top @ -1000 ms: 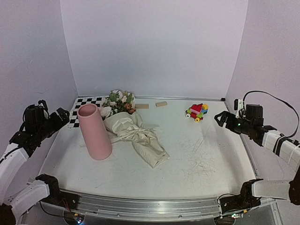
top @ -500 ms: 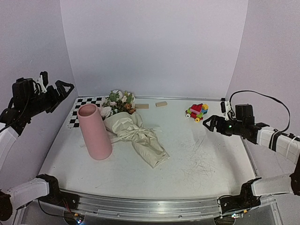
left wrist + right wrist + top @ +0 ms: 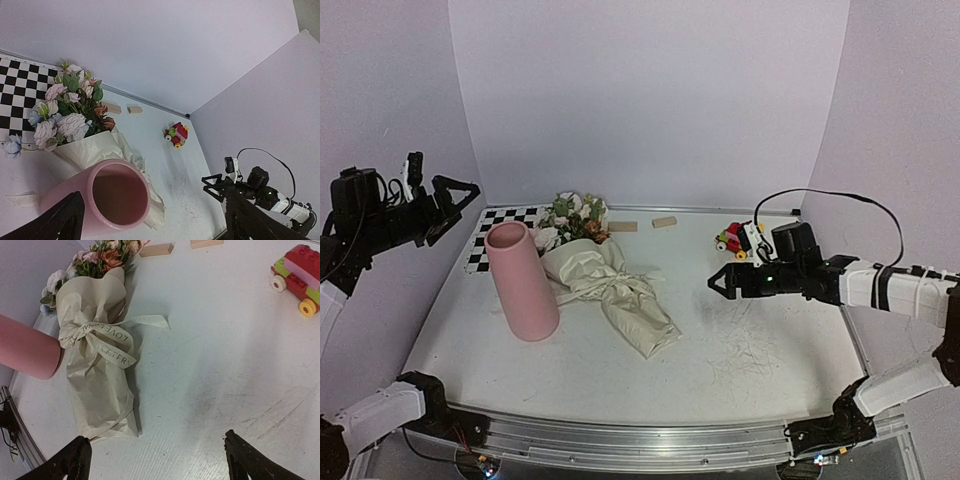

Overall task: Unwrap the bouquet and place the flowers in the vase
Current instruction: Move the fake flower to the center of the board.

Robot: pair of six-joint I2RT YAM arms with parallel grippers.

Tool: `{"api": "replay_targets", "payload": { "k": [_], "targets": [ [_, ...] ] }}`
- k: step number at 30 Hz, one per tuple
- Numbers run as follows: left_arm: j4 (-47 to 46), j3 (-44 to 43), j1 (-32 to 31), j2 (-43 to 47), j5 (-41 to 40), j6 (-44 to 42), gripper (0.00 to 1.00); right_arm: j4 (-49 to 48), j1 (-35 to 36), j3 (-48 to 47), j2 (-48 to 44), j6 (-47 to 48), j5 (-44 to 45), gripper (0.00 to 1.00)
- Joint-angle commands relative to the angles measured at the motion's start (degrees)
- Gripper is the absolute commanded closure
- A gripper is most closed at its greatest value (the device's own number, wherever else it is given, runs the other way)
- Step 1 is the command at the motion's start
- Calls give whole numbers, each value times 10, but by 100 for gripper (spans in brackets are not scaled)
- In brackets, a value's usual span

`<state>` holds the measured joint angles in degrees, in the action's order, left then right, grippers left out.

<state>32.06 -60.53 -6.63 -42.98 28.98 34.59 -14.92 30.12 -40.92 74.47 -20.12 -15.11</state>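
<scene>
The bouquet [image 3: 615, 290] lies on the table in crumpled beige paper [image 3: 97, 380], tied with a printed ribbon [image 3: 107, 345]. Its flowers [image 3: 575, 218] point toward the back wall, white, pink and rust blooms among green leaves [image 3: 65, 110]. The pink vase [image 3: 523, 282] stands upright just left of the wrap, its empty mouth [image 3: 117, 192] showing. My left gripper [image 3: 455, 200] hangs open, high at the left above the checkerboard. My right gripper [image 3: 720, 283] is open, low over the table right of the bouquet, nothing between its fingers [image 3: 80, 455].
A colourful toy-brick car [image 3: 740, 240] sits at the back right, behind my right arm. Two small wooden blocks [image 3: 642, 224] lie near the back wall. A black-and-white checkerboard [image 3: 500, 228] covers the back left corner behind the vase.
My right arm has swung left and down, from the table's right edge toward the bouquet. My left arm rose from low at the left side and now holds high.
</scene>
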Motion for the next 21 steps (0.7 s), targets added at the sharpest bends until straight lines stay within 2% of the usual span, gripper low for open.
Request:
{"api": "replay_targets", "payload": {
  "k": [1, 3, 7, 9, 11, 14, 21],
  "targets": [
    [50, -48, 2, 31, -25, -12, 1, -16, 36, -43, 47, 13, 8, 17],
    [56, -50, 2, 41, -14, -8, 1, -22, 48, -60, 80, 18, 12, 20],
    [56, -45, 2, 51, 93, 28, 2, -27, 66, -99, 145, 28, 21, 24],
    [56, -33, 2, 67, 116, 43, 4, -29, 71, -119, 174, 31, 22, 27],
    [56, -20, 2, 97, 114, 47, 7, -31, 79, -142, 202, 34, 22, 27],
    [56, 0, 2, 126, 106, 64, 5, -31, 91, -177, 248, 35, 23, 28],
    [56, 41, 2, 132, 108, 89, 7, -31, 113, -248, 332, 28, 37, 32]
  ]
}}
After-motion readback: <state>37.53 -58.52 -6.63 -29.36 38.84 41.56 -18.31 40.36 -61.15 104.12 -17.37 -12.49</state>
